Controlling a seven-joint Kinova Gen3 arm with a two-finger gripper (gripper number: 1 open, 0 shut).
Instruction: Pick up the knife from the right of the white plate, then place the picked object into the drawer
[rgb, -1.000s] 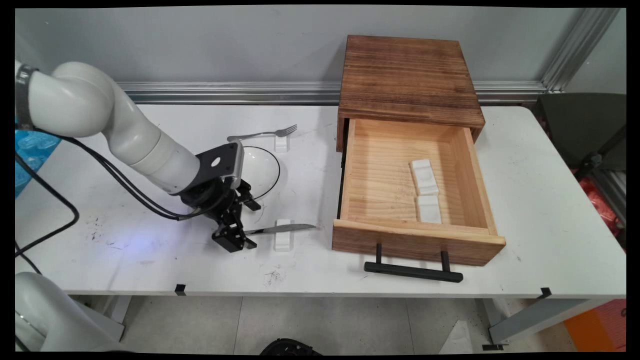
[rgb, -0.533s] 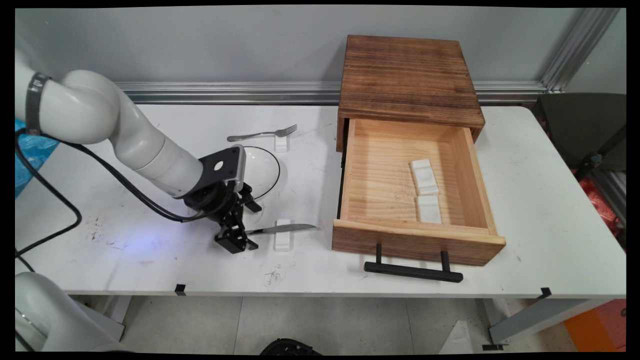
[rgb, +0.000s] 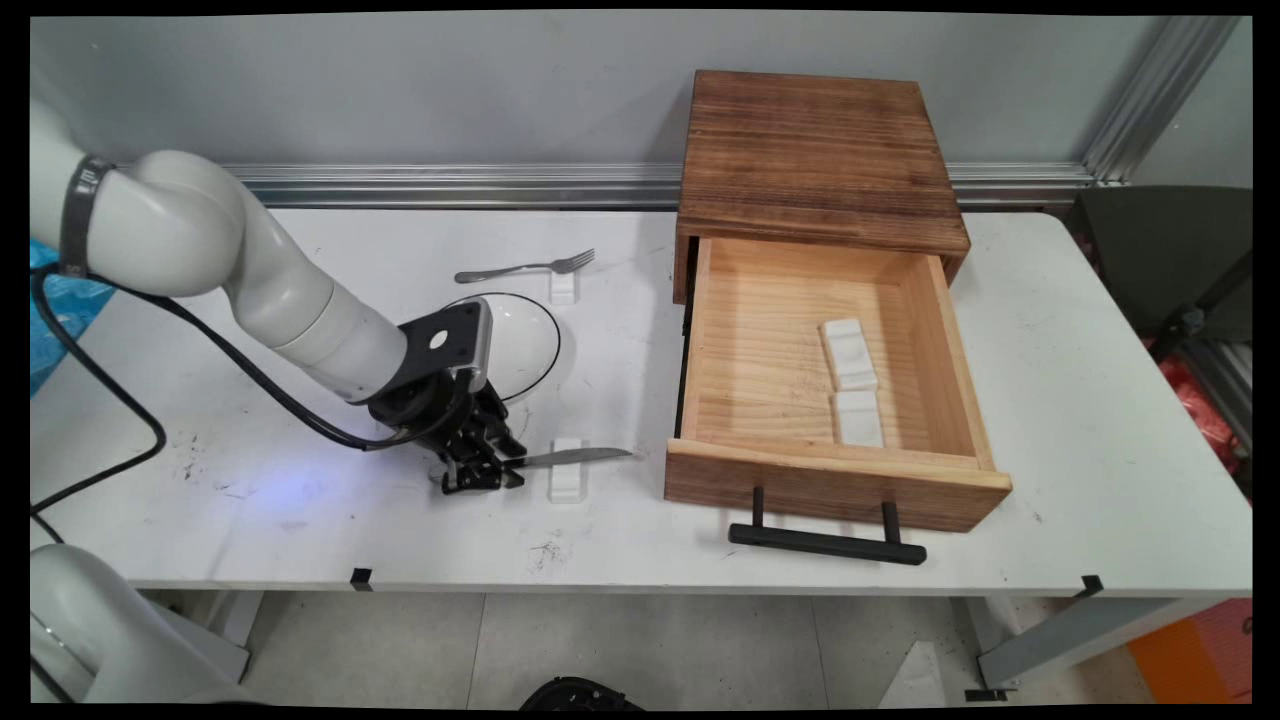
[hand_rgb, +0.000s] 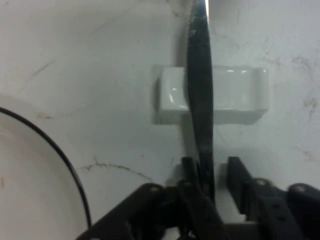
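Observation:
My gripper (rgb: 485, 462) is low over the table with its fingers closed in around the handle end of a metal knife (rgb: 570, 457). The knife's blade lies across a small white rest (rgb: 566, 482) and points right toward the drawer. In the hand view the knife (hand_rgb: 200, 90) runs up from between my gripper's (hand_rgb: 210, 177) fingers over the white rest (hand_rgb: 240, 95). The left finger (hand_rgb: 189, 172) touches the handle and the right one sits a sliver away. A round black-rimmed plate (rgb: 520, 340) lies just behind the hand.
A dark wooden box (rgb: 820, 160) stands at the back right with its pale drawer (rgb: 830, 485) pulled open; two white rests (rgb: 848, 353) (rgb: 858, 418) lie inside. Its black handle (rgb: 825, 543) juts toward the table's near edge. A fork (rgb: 525, 267) leans on another rest (rgb: 563, 287) behind the plate.
The fingers stood wide apart around the knife handle a second ago and have closed in on it. The hand sank slightly; the knife has not moved.

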